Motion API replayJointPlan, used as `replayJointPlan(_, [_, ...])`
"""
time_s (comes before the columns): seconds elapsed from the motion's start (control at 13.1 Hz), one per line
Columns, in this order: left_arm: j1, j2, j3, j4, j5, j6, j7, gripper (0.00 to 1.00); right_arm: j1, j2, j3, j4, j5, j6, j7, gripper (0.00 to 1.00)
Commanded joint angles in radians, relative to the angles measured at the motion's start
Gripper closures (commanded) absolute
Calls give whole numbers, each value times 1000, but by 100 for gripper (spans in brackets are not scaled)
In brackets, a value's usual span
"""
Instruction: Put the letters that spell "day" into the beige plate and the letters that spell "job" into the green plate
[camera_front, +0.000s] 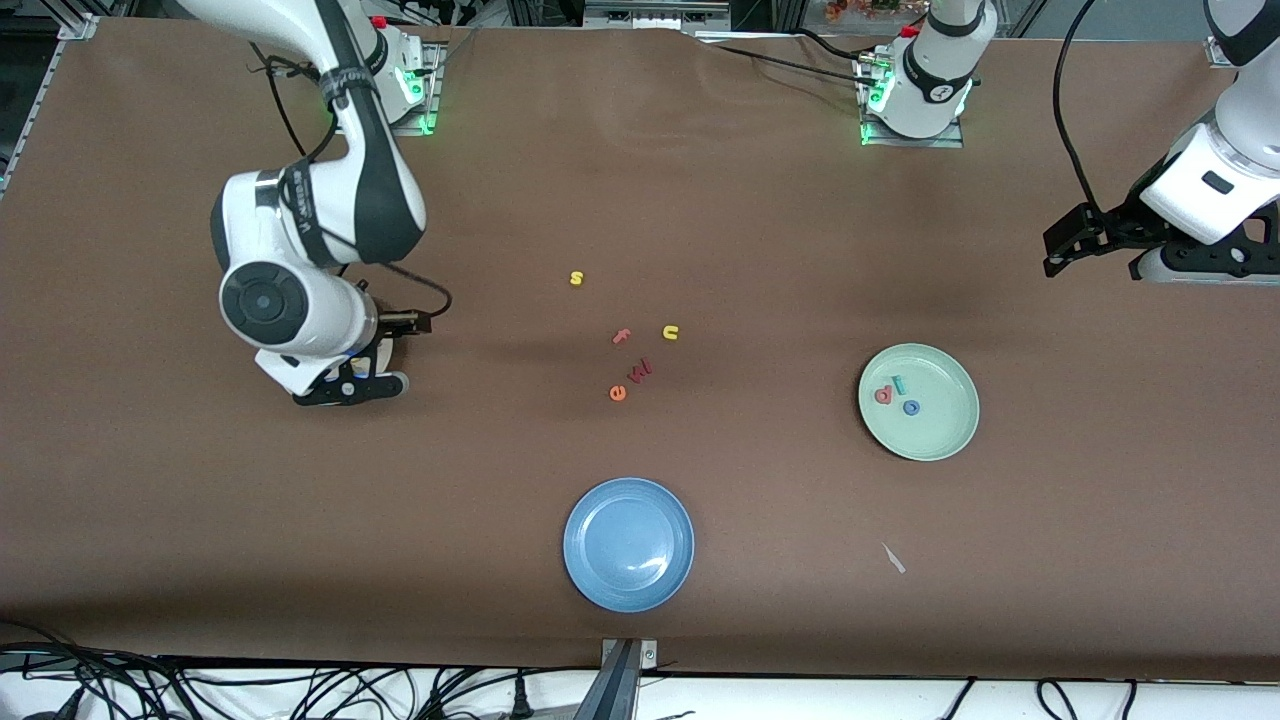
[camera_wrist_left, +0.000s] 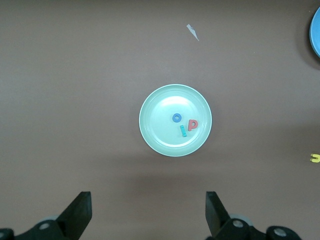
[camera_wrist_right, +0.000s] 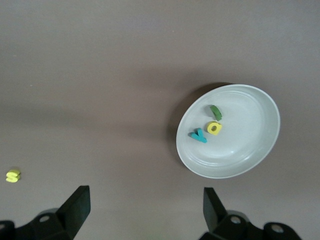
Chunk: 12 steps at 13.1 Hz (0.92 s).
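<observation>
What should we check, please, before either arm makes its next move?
1. Green plate holds the blue o, teal j and salmon b: ok.
2. Beige plate holds the yellow letter, teal y and dark green letter: ok.
3. Left gripper open, holding nothing: ok.
4. Right gripper open, holding nothing: ok.
5. Stray letters s, f, u, w, e on the table, outside the plates: ok.

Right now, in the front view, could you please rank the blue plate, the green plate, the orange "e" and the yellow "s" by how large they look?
1. Blue plate, slightly the largest, though it lies nearest the camera, so the plates may match.
2. Green plate.
3. Orange "e" and yellow "s": both tiny, too alike to rank.
</observation>
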Motion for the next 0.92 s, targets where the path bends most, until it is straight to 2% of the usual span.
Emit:
replayJointPlan(0.0, [-3, 14, 3, 31, -15, -24, 4, 0, -91, -149, 105, -30, -39, -64, 18, 0])
replayJointPlan(0.15, [-3, 14, 2, 31, -15, -26, 2, 0, -235, -224, 251, -38, -65, -84, 10, 0])
replayJointPlan(0.23, [-3, 14, 2, 31, -15, -26, 1, 0, -284, -253, 284, -38, -70, -102, 10, 0])
replayJointPlan(0.46, [-4, 14, -12, 31, -15, -37, -1, 0, -384, -333, 290, -38, -88, -112, 8, 0])
replayJointPlan(0.84, [-4, 14, -18, 31, -15, -37, -1, 0, -485, -377, 293, -33, -90, -124, -109, 0])
